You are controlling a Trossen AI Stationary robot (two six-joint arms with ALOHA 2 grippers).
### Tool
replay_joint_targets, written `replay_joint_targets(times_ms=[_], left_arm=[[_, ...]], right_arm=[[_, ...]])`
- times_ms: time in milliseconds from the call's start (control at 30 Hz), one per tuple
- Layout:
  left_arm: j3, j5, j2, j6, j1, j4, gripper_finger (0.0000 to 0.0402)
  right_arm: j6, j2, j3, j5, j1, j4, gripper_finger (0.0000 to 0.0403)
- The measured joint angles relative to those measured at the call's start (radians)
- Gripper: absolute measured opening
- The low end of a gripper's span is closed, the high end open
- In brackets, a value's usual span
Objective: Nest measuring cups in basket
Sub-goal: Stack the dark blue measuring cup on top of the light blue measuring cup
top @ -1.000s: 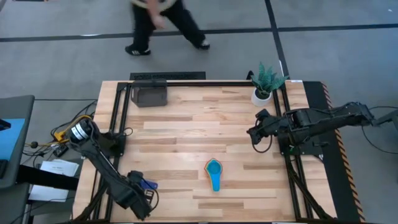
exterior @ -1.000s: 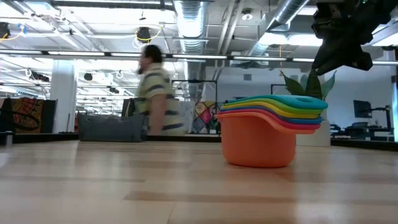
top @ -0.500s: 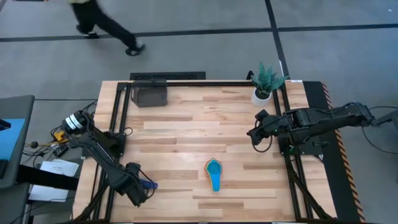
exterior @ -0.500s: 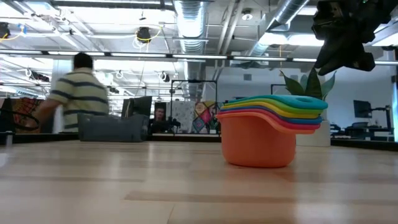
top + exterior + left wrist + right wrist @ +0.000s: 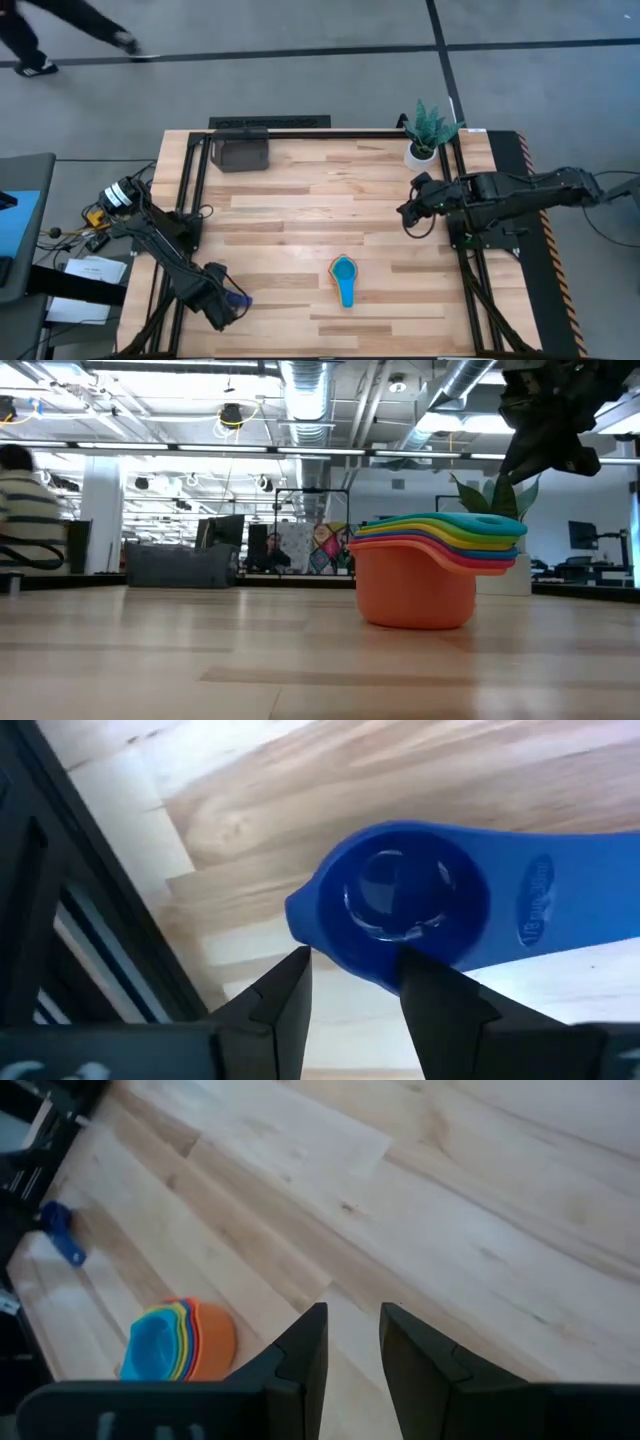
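A: From above, what's where?
B: Stacked cups (image 5: pixel 344 276) sit mid-tabletop, near edge; basket (image 5: pixel 241 152) far-left.

A: Left wrist camera?
B: Left pincer (image 5: pixel 352 982), fingers apart, straddles the blue cup (image 5: pixel 400 905): grasping step. Next, close and lift.

A: Right?
B: Right pincer (image 5: pixel 353 1342) waits, apart.

A person (image 5: pixel 60 30) walking beyond the table moves off toward the far left edge; the left arm (image 5: pixel 170 265) pulls in from the near edge.
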Motion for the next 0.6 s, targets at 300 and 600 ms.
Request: replay_joint_targets(times_ms=[300, 600], left_arm=[[0.000, -0.041, 0.000, 0.060, -0.004, -0.011, 0.0130], [0.000, -0.125, 0.000, 0.097, 0.002, -0.011, 0.0076]], right_arm=[[-0.013, 0.000, 0.000, -0.034, -0.061, 0.002, 0.0119], [-0.012, 0.000, 0.000, -0.045, -0.066, 0.002, 0.0119]])
